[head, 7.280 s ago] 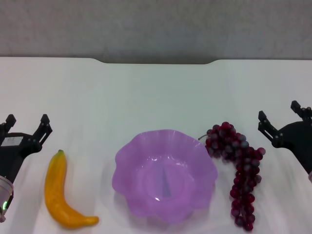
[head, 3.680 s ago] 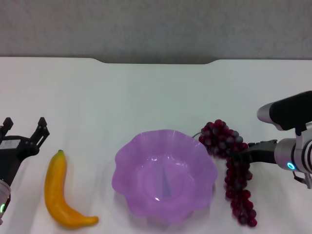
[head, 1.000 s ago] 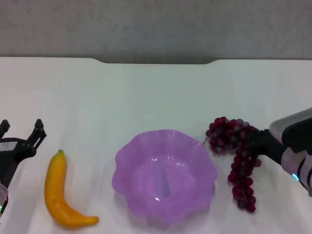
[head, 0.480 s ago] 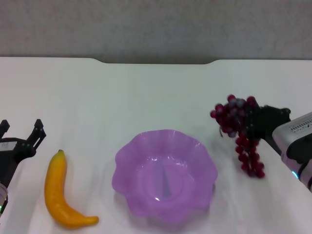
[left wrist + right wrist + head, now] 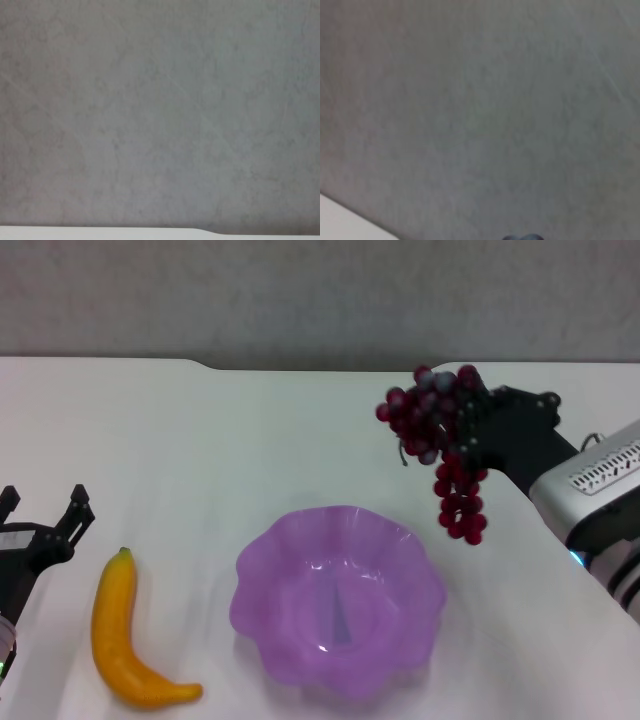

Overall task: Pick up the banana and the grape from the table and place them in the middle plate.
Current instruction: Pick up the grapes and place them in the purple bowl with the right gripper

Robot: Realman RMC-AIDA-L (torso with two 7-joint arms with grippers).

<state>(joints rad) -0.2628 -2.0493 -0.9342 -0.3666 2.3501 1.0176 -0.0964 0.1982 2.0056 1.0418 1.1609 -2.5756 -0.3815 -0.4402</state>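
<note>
My right gripper [image 5: 470,420] is shut on the grape [image 5: 440,440], a dark red-purple bunch. It holds the bunch in the air above the table, behind and to the right of the middle plate [image 5: 262,640], with the tail of the bunch hanging down. The purple scalloped plate has nothing in it. The banana [image 5: 120,635], yellow-orange with a green tip, lies on the white table [image 5: 250,440] left of the plate. My left gripper [image 5: 42,512] is open and hovers above the table's left edge, beside the banana's tip. Both wrist views show mostly grey wall.
The table's notched far edge [image 5: 320,368] runs along the back against a grey wall [image 5: 320,290]. The right arm's white and black body [image 5: 600,500] fills the right side.
My right gripper has lifted the grape off the table and carried it up and to the left, toward the far side of the plate. The left arm and banana have not moved.
</note>
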